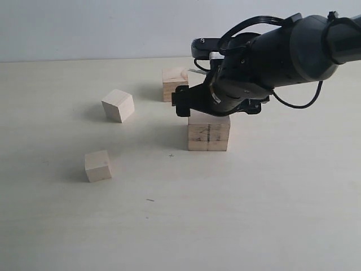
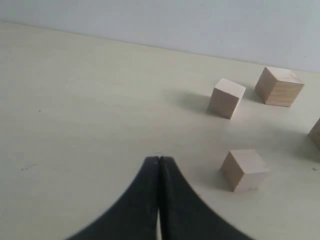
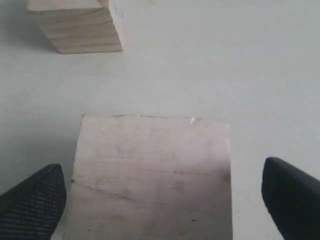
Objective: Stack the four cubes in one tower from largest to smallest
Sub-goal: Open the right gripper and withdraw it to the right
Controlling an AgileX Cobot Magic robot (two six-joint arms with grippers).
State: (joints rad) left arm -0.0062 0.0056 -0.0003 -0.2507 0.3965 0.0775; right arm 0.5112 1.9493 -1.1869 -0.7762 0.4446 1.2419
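The right pincer, spread wide and empty, is poised directly over the largest cube, mid-bench; the tan cube lies just beyond, toward the far edge. The left pincer is shut, empty.

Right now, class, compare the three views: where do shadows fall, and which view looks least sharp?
Exterior view: even light, faint shadows left of each cube, as by the nearest small cube. Left wrist view: sharp; shut pincer a dark silhouette. Right wrist view: largest cube close, slightly blurred.
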